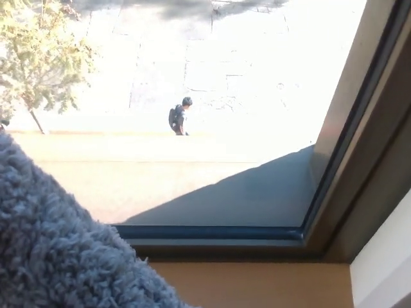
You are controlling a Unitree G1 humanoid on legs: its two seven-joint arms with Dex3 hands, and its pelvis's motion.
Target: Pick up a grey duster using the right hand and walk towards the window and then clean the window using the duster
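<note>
Wiping well means sweeping the grey duster [58,250], now at seven o'clock, up across the window [212,115] pane toward one o'clock with steady contact, though neither robot hand shows, so I cannot tell its grip.

Grey fluffy duster [58,250] fills lower left, close up against window [212,115]; glass bright, dark frame at right.

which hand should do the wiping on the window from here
Probably the right, though neither hand shows. The task gives the duster to the right hand, and it is already raised in front of the window, filling the lower left of the view near the bottom frame. No free hand is visible.
</note>
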